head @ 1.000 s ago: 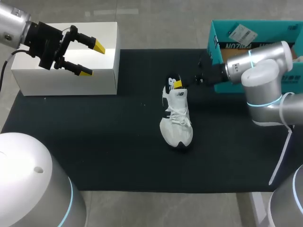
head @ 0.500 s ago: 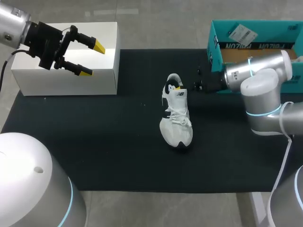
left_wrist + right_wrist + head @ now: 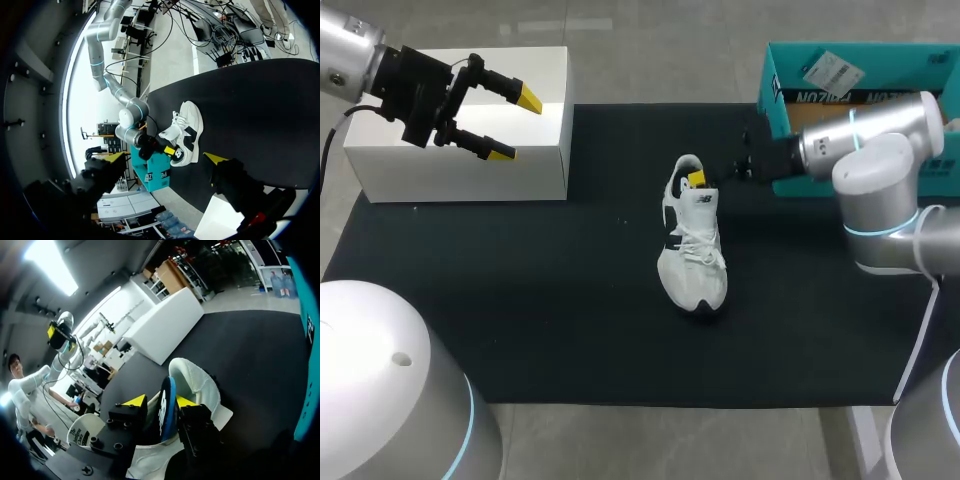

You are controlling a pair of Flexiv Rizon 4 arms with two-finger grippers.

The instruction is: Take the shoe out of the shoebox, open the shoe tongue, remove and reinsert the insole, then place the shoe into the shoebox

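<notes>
Starting at the left, we saw our left arm (image 3: pixel 350 60) come in from the far left corner, its end effector (image 3: pixel 516 126) hovering above the white box (image 3: pixel 460 150) with the two yellow-tipped fingers spread wide and nothing between them. The white box sat closed on the far left corner of the black mat (image 3: pixel 520 300). Near the middle of the mat, the white shoe (image 3: pixel 692 245) stood upright on its sole, outside the shoebox, with its toe toward the near edge and its heel toward the far edge. At the shoe's opening we found our right end effector (image 3: pixel 160 401). In the right wrist view its fingers stood apart on either side of the dark insole (image 3: pixel 167 407), one yellow tip lying close against the insole while a sliver of pale lining showed between the insole and the other, so we judged the insole straddled rather than pinched. To the right, our right arm (image 3: pixel 880 150) reached in from that side, crossing in front of the teal shoebox (image 3: pixel 860 70). The shoebox stood open at the far right, apart from the shoe, and held no shoe that we could see.
</notes>
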